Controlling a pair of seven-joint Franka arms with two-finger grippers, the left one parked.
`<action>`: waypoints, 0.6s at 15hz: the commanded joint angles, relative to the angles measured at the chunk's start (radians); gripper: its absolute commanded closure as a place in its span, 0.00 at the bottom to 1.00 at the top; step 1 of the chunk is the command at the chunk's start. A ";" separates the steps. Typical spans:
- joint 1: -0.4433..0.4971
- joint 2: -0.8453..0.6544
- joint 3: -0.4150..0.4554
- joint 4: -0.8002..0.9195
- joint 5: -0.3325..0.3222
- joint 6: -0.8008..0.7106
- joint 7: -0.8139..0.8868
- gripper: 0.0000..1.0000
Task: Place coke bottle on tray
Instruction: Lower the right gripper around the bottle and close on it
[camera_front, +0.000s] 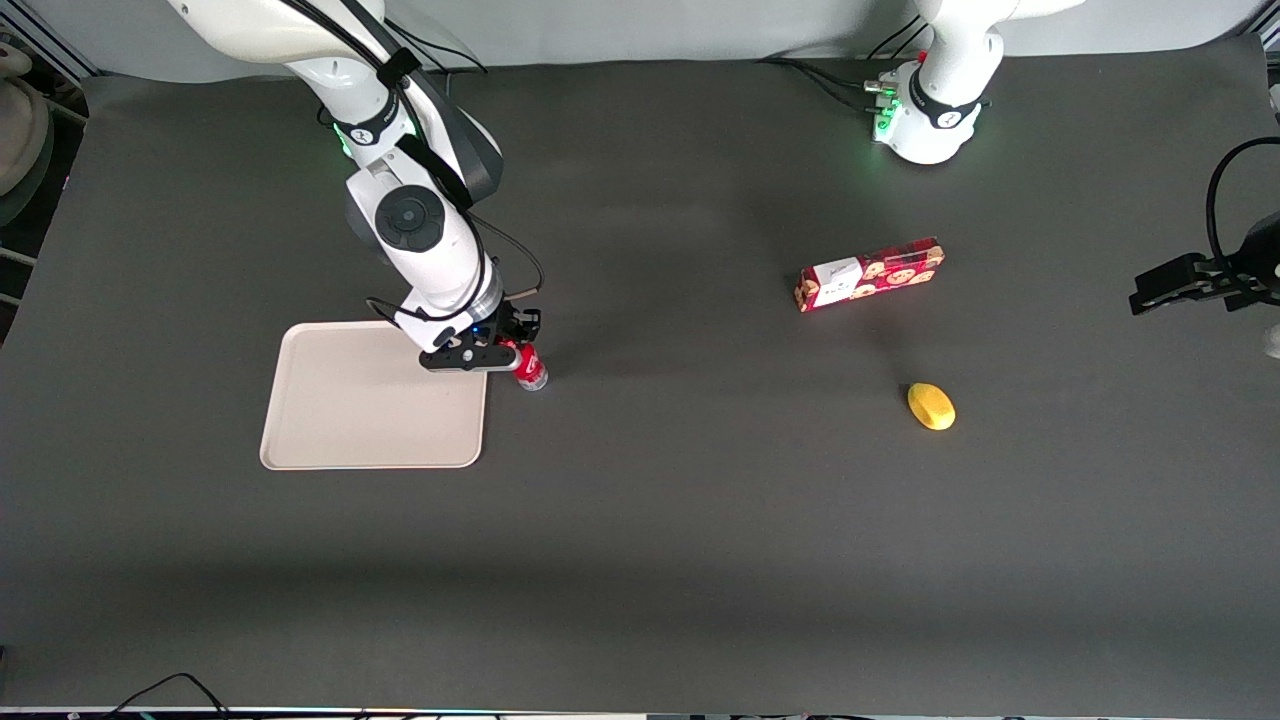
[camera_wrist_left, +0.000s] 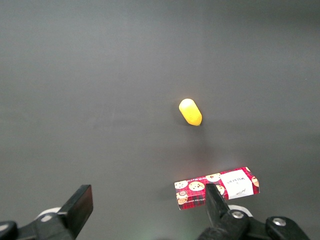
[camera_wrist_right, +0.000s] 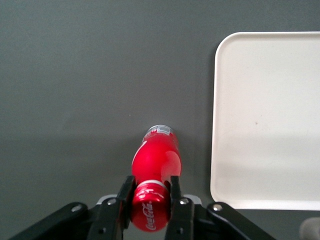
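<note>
The gripper (camera_wrist_right: 150, 200) is clamping its jaws on the coke bottle (camera_wrist_right: 155, 177), just beside the tray (camera_front: 340, 440). The gripping step is under way, I judge; next, it needs shifting over the tray's bare middle and lowering.

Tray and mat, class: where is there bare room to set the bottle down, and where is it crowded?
The whole tray is bare. The gripper, closing on the coke bottle, crowds its corner farther from the front camera. Open mat separates the tray from the cookie box and yellow object.

Red coke bottle (camera_wrist_right: 155, 170) beside beige tray (camera_wrist_right: 265, 120)
</note>
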 joint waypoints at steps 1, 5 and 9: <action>0.002 0.009 0.003 0.016 -0.027 0.009 0.052 0.79; 0.000 0.004 0.004 0.053 -0.027 -0.028 0.049 1.00; -0.001 -0.028 0.004 0.252 -0.019 -0.317 0.029 1.00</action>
